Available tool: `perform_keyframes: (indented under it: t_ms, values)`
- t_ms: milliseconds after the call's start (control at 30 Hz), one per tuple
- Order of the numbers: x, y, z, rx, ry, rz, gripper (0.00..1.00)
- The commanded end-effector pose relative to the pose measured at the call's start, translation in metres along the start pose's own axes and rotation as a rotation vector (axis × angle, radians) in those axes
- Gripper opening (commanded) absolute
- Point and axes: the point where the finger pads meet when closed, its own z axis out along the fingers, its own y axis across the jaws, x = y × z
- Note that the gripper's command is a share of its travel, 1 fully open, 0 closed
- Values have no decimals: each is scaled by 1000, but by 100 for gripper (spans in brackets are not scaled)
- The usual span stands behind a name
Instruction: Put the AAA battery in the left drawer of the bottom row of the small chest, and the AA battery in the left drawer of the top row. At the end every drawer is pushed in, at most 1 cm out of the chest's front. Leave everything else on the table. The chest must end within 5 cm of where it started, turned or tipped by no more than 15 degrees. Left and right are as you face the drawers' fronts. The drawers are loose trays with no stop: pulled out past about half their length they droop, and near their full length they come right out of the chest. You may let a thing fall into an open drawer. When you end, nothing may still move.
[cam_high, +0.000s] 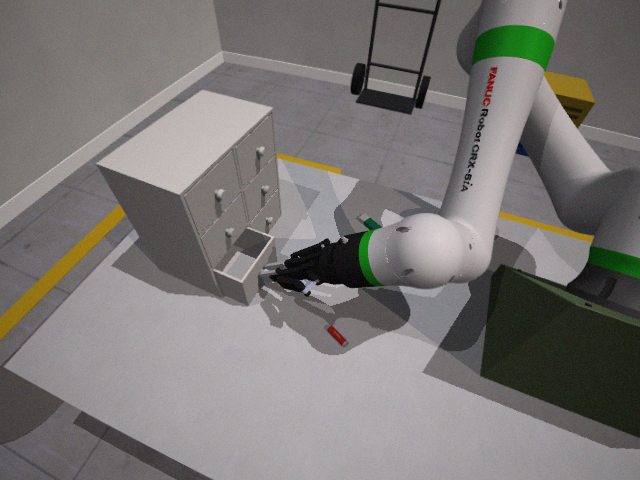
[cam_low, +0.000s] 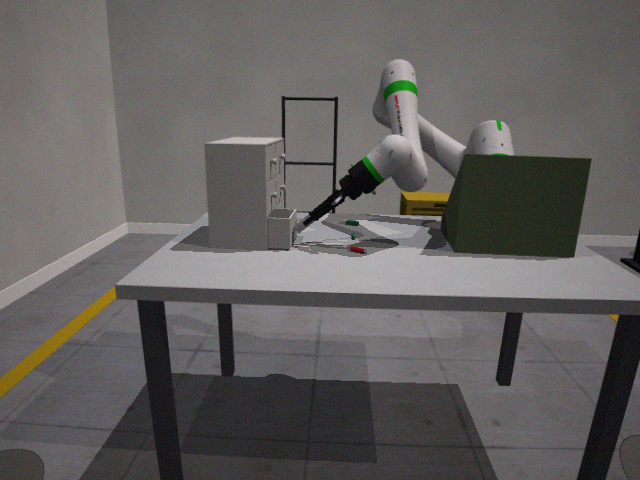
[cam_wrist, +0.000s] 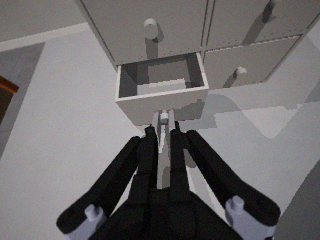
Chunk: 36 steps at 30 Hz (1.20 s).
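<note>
- One drawer (cam_high: 231, 285) (cam_low: 281, 232) (cam_wrist: 145, 107), bottom row left, stands pulled out of the chest (cam_high: 149, 206) (cam_low: 237, 196) (cam_wrist: 110, 35); the other five sit in their rows, apparently flush.
- Gripper (cam_high: 264, 272) (cam_low: 300, 226) (cam_wrist: 164, 117): closed on that drawer's knob (cam_wrist: 164, 118), which shows between the fingertips in the wrist view.
- Arm (cam_high: 478, 129) (cam_low: 405, 113) reaches down at a slant to the drawer front.
- Red cylinder (cam_high: 337, 335) (cam_low: 357, 250): lying on the table (cam_high: 206, 372) (cam_low: 330, 273) (cam_wrist: 60, 140), apart from the gripper.
- Green cylinder (cam_high: 371, 223) (cam_low: 352, 223): also lying on the table, farther from the exterior camera than the red one.
- Small green item (cam_low: 353, 236): between those two in the exterior view, too small to identify.
- Battery sizes: AA and AAA cannot be told apart; both cylinders are outside the drawers.
- Dark green block (cam_high: 558, 341) (cam_low: 516, 206): on the table, well apart from the chest.
</note>
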Motion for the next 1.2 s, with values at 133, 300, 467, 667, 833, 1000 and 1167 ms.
perform_keyframes:
  t_ms: [133,300,467,667,833,1000,1167]
  values:
    - [0,0,-1,0,0,0,8]
    - [0,0,-1,0,0,0,8]
    - [0,0,-1,0,0,0,8]
    - [0,0,-1,0,0,0,13]
    - [0,0,-1,0,0,0,18]
    - [0,0,-1,0,0,0,20]
    - [-1,0,-1,0,0,0,20]
